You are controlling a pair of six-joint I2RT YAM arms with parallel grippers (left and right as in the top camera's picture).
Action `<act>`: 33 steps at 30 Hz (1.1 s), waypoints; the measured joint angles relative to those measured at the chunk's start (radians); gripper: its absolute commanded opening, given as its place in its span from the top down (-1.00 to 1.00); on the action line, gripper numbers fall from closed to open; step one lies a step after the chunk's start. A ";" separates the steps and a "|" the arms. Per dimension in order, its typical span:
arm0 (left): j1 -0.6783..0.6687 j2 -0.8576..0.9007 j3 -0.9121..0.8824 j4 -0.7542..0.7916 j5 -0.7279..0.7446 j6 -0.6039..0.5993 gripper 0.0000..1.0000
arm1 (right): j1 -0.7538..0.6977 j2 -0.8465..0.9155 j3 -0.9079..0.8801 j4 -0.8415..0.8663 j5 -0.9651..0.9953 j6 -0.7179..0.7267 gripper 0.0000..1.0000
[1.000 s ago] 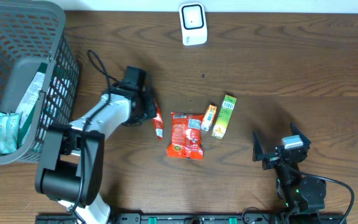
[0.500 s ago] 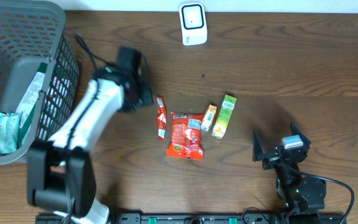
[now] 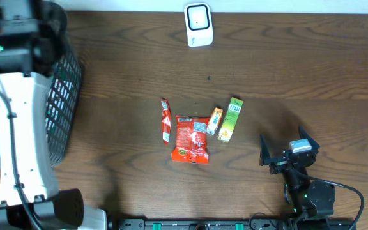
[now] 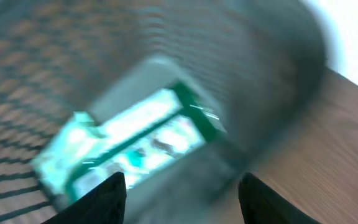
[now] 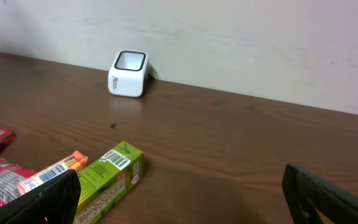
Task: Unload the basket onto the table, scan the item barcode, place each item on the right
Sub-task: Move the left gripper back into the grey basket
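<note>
the white scanner (image 3: pixel 198 24) stands at the far edge of the table, window up. the loose items lie in a cluster on the robot's side of the scanner, well apart from it. from left to right they are a narrow red sachet (image 3: pixel 165 120), a larger red packet (image 3: pixel 191 138), a small orange pack (image 3: pixel 215 121) touching that packet's corner, and a green box (image 3: pixel 232 119) just beside the orange pack.

far to the left of the scanner is the grey mesh basket (image 3: pixel 66 83). the left gripper (image 4: pixel 180 186) hangs above it, its fingers parted with nothing between them. its view is blurred, but a green and white packet (image 4: pixel 135 140) shows on the basket floor.

the right gripper (image 5: pixel 179 180) sits nearest the robot, to the right of the scanner. its fingers are spread wide and empty, and it faces the far wall, with the cluster off to its left.

which item goes next cannot be told. the green box looks the easiest. it is likely light, stiff cardboard that would keep its shape if pinched across its long sides, and its printed code shows on the upper face in the right wrist view. the red packets are probably soft, crinkly film, slippery and apt to fold. a grip on a sealed edge would suit them better, keeping the code flat and uncovered.
</note>
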 measured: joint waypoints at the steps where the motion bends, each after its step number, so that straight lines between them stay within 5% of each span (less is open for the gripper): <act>1: 0.037 0.007 0.000 0.000 -0.016 0.000 -0.19 | 0.000 0.000 0.000 0.000 0.000 0.000 -0.99; 14: 0.393 0.204 -0.122 0.011 -0.073 0.000 -0.29 | 0.000 0.000 0.000 0.000 0.000 0.000 -0.99; 33: 0.469 0.539 -0.126 0.020 -0.056 0.037 -0.34 | 0.000 0.000 0.000 0.000 0.000 0.000 -0.98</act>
